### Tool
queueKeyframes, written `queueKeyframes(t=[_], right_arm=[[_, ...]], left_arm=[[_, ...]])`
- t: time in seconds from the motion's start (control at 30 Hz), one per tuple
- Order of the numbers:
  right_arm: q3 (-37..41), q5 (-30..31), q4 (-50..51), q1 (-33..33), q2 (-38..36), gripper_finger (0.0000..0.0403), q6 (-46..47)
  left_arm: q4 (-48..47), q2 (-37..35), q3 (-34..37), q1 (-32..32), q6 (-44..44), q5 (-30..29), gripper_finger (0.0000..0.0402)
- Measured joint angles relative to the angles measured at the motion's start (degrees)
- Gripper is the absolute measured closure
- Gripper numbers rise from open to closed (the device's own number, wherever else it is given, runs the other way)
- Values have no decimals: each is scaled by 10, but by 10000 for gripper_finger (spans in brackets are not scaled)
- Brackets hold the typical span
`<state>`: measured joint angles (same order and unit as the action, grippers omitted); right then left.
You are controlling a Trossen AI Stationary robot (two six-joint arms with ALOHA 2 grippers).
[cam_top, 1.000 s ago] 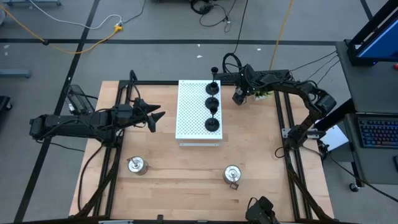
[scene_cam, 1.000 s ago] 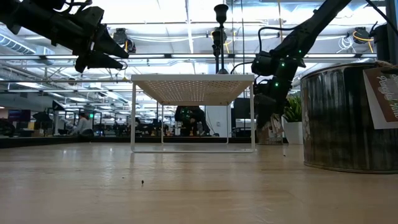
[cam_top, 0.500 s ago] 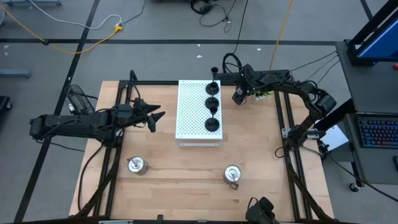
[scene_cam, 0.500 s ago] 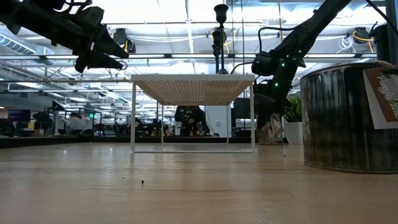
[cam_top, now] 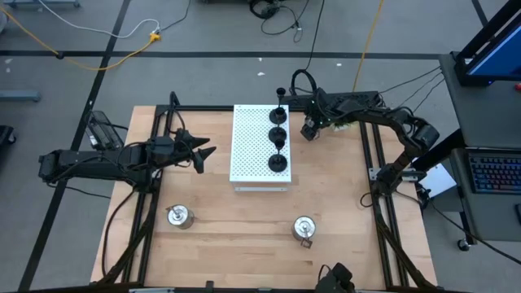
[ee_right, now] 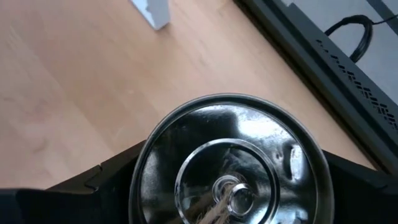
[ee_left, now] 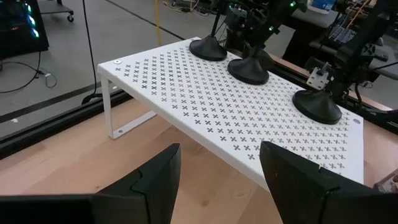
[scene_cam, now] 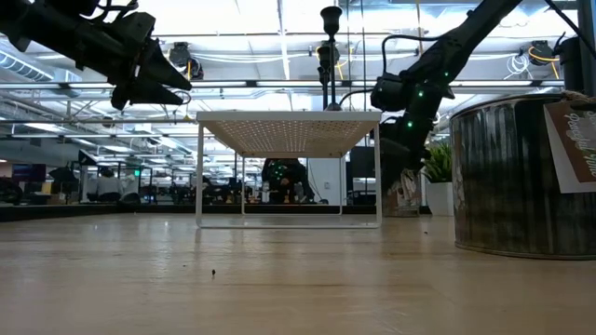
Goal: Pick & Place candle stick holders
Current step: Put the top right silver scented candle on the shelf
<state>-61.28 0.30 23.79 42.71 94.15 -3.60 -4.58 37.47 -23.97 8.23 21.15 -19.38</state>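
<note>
Right gripper (cam_top: 308,129), clamped on a squat shiny silver metal candle holder (ee_right: 229,165), has shifted slightly toward the white perforated board (cam_top: 252,142) at frame centre, so placement is likely next; left gripper (cam_top: 205,152) waits with its fingers apart.

Pale wooden table (cam_top: 244,220) with fine grain and a soft satin sheen, lower half of the high view. White perforated board (ee_left: 249,118), smooth painted metal, matt, centre of the left wrist view. Matt black candle stick holders (cam_top: 278,146) along its right edge. Polished mirror-bright silver holder (ee_right: 230,168), filling the lower right wrist view, between matt black plastic-looking fingers (ee_right: 74,186). Dull ribbed metal can (scene_cam: 521,177), far right of the low view.
</note>
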Motion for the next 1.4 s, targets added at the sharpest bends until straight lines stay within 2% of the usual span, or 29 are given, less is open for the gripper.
queueKeyframes(t=[0.47, 0.63, 0.9, 1.2, 1.4], right_arm=[[2, 16, 73, -32, -77, 59, 47], [1, 18, 112, -65, -110, 59, 77], [1, 59, 167, -134, -161, 59, 138], [0, 59, 232, -214, -211, 59, 242], [0, 59, 259, -268, -224, 59, 297]], left_arm=[[2, 0, 0, 0, 2, 0, 176], [10, 0, 0, 0, 4, 0, 176], [18, 0, 0, 0, 7, 4, 176], [18, 0, 0, -1, 77, 17, 176], [18, 0, 0, -1, 107, 84, 176]])
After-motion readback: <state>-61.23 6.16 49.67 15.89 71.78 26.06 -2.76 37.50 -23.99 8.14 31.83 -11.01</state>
